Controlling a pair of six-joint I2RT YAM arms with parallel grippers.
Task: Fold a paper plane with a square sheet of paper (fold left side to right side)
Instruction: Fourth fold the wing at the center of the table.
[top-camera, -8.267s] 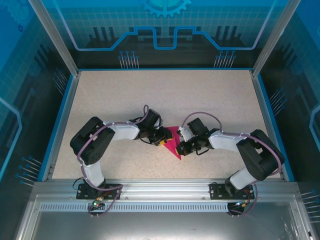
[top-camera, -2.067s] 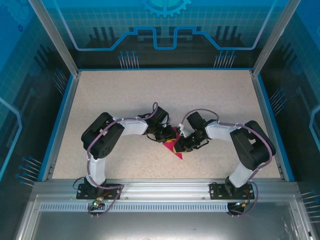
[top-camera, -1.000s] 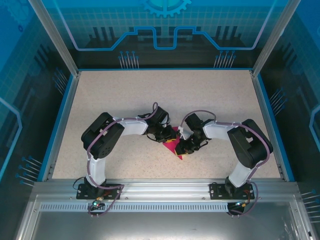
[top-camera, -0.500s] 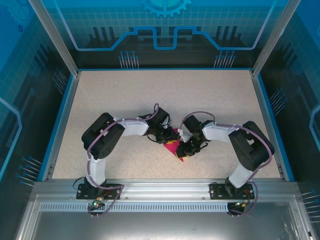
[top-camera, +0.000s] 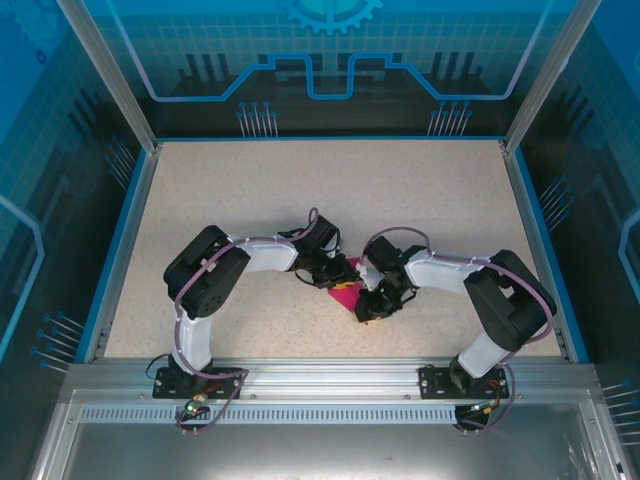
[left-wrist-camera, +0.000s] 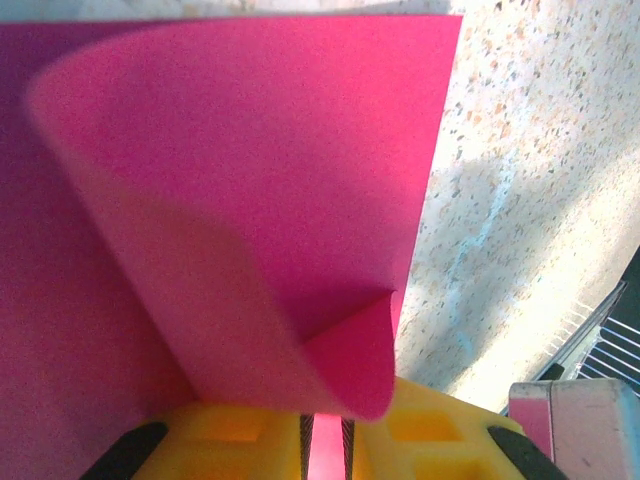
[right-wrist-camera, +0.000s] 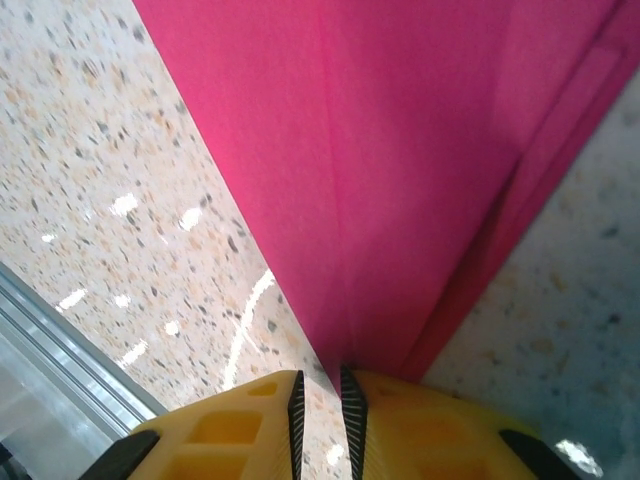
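Paper, the pink sheet, lies near the middle of the table, a little toward 6 o'clock in the overhead view. The left gripper is at its 10 o'clock edge and the right gripper is at its pointed end, around 5 o'clock. The sheet is not flat. From the left wrist, one flap stands up in a loose curl, rising from 6 o'clock and bending over toward 11 o'clock, with no sharp crease in it yet.

The likeliest trouble, as I judge it, is a crooked fold. The curl looks soft and springy, so if it is let go before being pressed down it could flop open. It could also land with its edge off the edge below and set a skewed crease. The two arms are at opposite ends of a thin sheet, so a pull apart could wrinkle or tear it and a push together could buckle it. The speckled table looks smooth, so the sheet might also slide under a pressing move.

On the left gripper the fingers stand almost together, with a narrow pink strip between them and the foot of the curl lapping over their tips. I take that as a clamp on the paper's edge. On the right gripper the fingers are a thin slit apart, and the paper's creased point runs down into that slit at 6 o'clock. I judge it not nipped there, as bare table shows between the fingers.
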